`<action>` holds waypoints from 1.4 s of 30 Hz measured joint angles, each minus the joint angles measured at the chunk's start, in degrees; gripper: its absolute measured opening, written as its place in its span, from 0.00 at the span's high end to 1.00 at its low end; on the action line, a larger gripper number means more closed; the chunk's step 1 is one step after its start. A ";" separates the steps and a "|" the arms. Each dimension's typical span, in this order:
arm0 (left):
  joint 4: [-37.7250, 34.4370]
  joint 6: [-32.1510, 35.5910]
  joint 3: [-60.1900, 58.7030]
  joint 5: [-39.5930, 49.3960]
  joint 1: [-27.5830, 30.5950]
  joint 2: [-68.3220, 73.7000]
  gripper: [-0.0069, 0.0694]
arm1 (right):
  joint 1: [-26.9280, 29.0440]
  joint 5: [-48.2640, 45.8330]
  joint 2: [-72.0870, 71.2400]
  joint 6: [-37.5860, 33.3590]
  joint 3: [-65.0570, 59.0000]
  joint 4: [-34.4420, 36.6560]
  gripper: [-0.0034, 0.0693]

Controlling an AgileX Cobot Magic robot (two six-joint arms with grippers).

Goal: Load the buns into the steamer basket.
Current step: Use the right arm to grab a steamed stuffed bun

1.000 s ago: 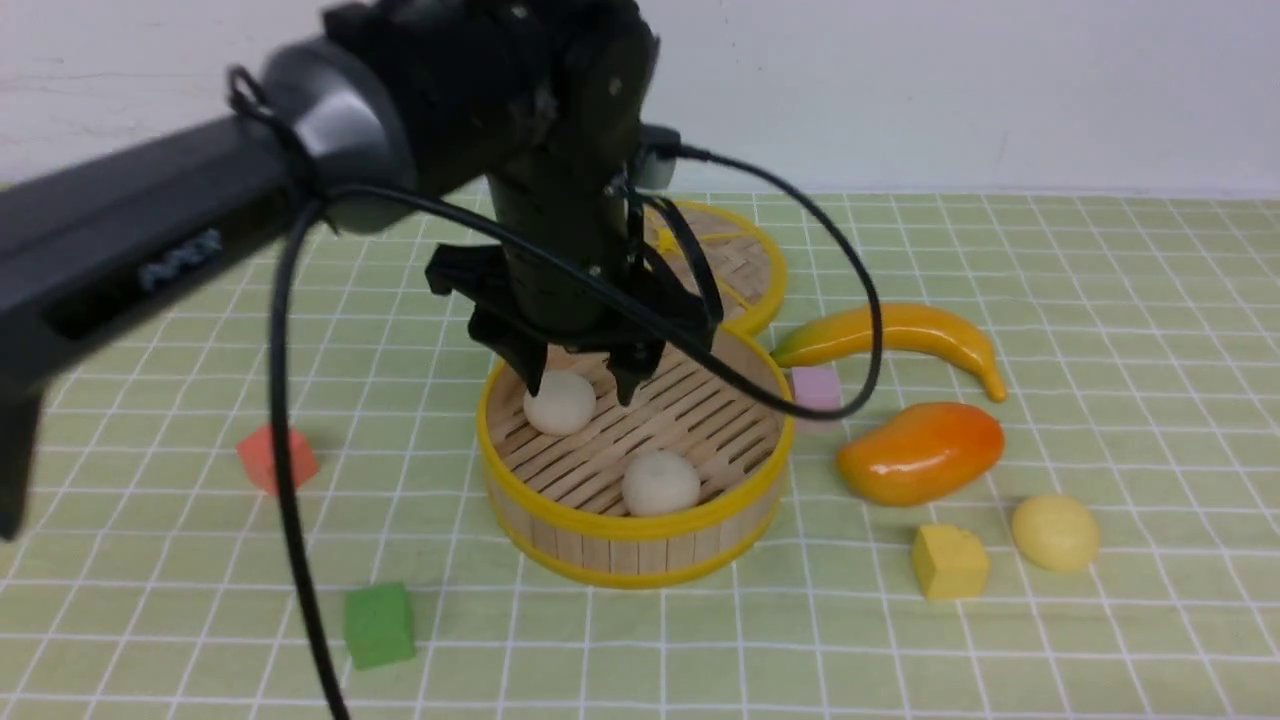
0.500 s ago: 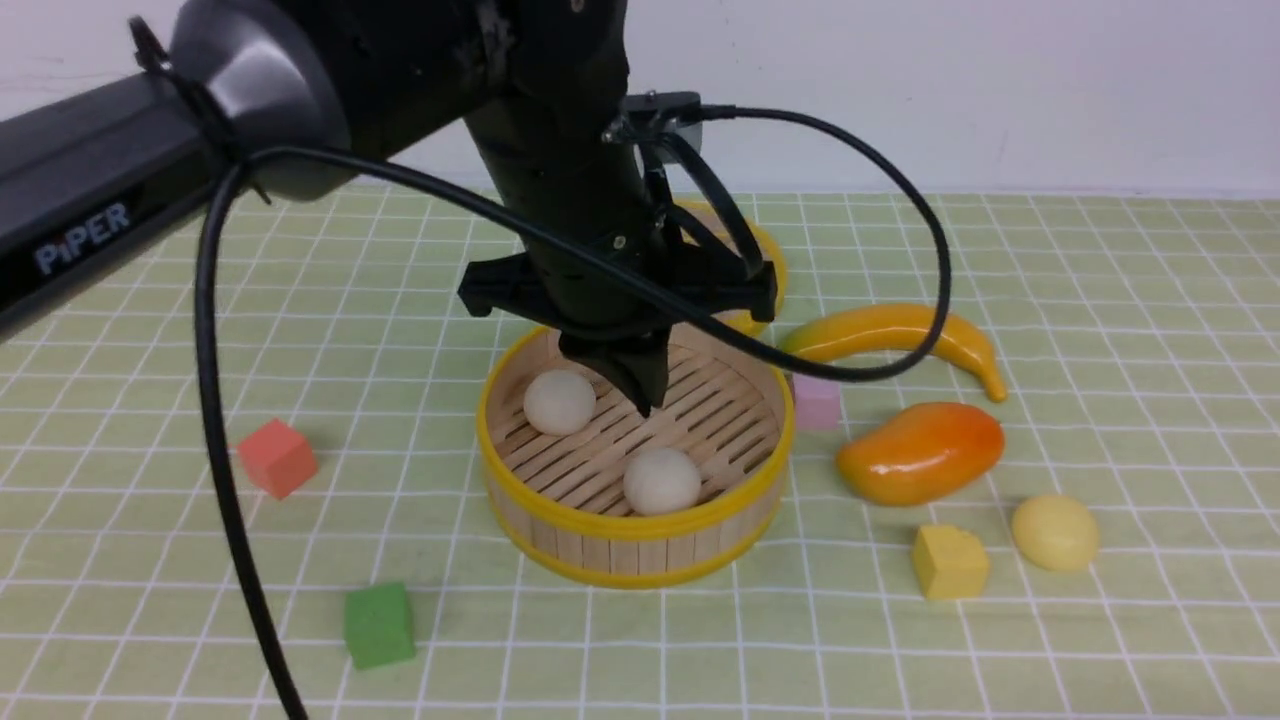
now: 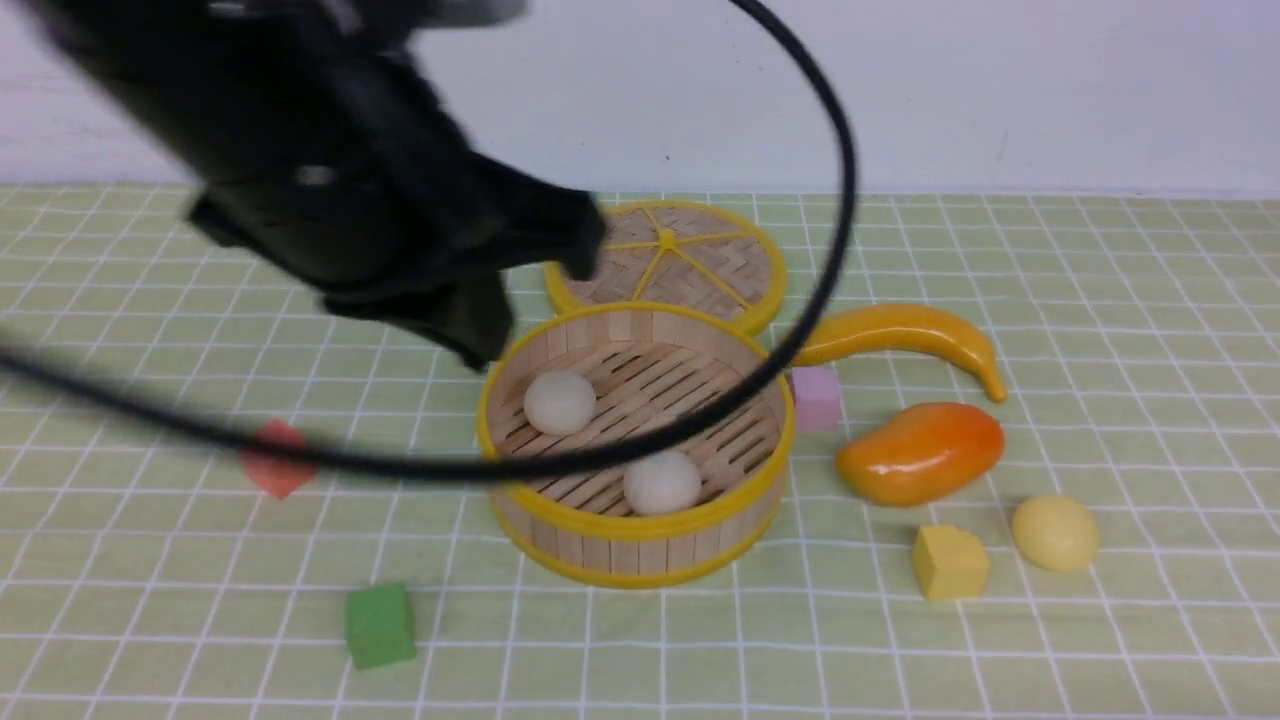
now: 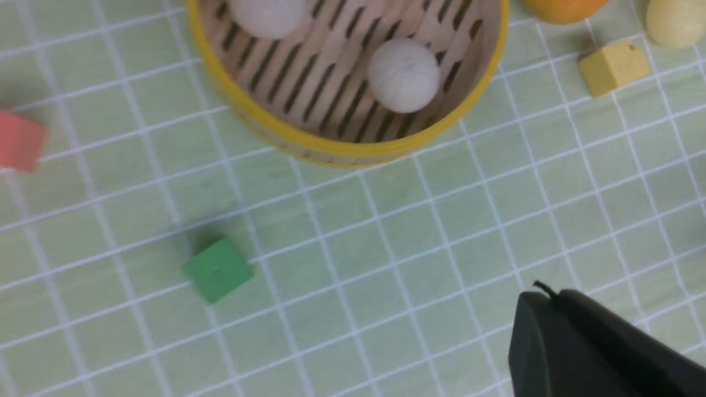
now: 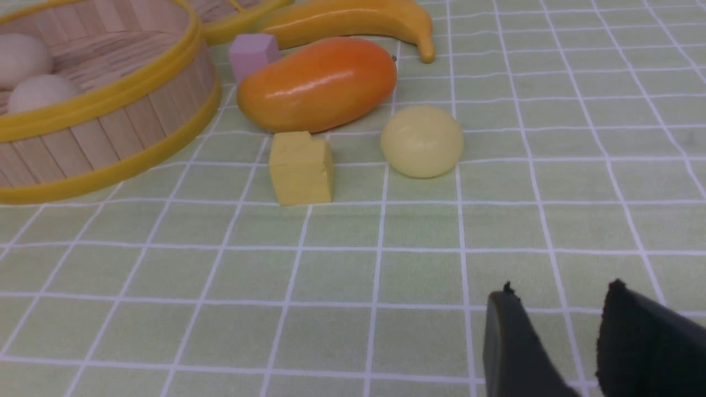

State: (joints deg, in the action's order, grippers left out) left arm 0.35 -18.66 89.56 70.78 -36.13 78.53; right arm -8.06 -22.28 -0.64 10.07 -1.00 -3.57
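The steamer basket (image 3: 620,527) stands mid-table with two cream buns (image 3: 559,402) (image 3: 661,481) on its slatted floor. A pale yellow bun (image 3: 1054,532) lies on the cloth to its right, beside a yellow cube (image 3: 948,562). My left gripper (image 3: 480,345), blurred, hangs above the basket's left rim; in the left wrist view the left gripper (image 4: 543,295) is shut and empty. My right gripper (image 5: 560,295) is open with nothing between its fingers, low over the cloth. It is short of the yellow bun (image 5: 422,140) and is outside the front view.
A woven lid (image 3: 665,255) lies behind the basket. A banana (image 3: 900,335), pink cube (image 3: 817,397) and mango (image 3: 920,452) sit to its right. A red cube (image 3: 275,465) and green cube (image 3: 379,623) are on the left. A black cable (image 3: 600,455) loops across the basket.
My left gripper stood open well above the basket, then shut empty. It has risen and swung left. Both buns stay put.
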 joint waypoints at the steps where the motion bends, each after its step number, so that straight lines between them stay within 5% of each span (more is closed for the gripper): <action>1: 0.22 0.13 -1.43 0.00 0.00 -1.54 0.93 | 0.00 0.00 0.00 0.00 0.00 0.00 0.62; 15: -7.54 -1.50 -25.00 0.05 0.00 -33.85 0.93 | 0.00 0.00 0.00 0.00 0.00 0.00 0.62; 28: -25.58 -5.26 -43.64 0.05 0.00 -67.21 0.93 | 0.00 0.00 0.00 0.00 0.00 0.00 0.62; 34: -22.99 -5.26 -44.36 0.05 0.00 -70.73 0.93 | 0.00 0.00 0.00 0.00 0.00 0.00 0.62; 42: -7.29 -5.88 -44.47 -6.17 0.00 -70.97 0.93 | 0.00 0.00 0.00 0.00 0.00 0.00 0.62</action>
State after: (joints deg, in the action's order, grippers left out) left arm -6.94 -24.54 45.09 64.61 -36.13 7.57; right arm -8.06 -22.28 -0.64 10.07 -1.00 -3.57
